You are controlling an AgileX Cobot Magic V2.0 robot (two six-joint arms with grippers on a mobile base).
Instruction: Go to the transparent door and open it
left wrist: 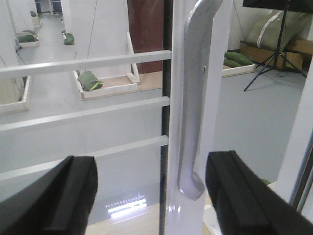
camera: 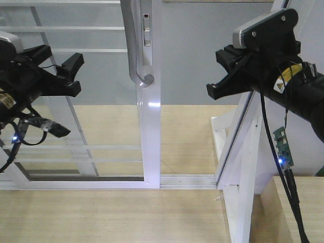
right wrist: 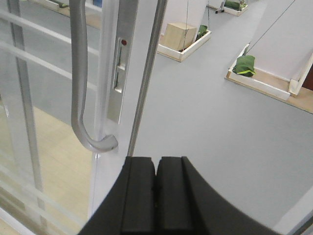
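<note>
Transparent door point(camera: 150, 131): one, centre of front view, stile upright. One curved handle point(camera: 133, 45), one lock plate point(camera: 147, 31). Open gap between door's right edge and white post point(camera: 238, 152). Left gripper point(camera: 58, 59) left of stile, right gripper point(camera: 215, 90) right of it, both apart from door.
Left wrist view: three horizontal bars point(left wrist: 83, 63); jaws spread wide, handle framed between them, untouched.
Right wrist view: fingers pressed together, nothing held; handle up-left.
</note>
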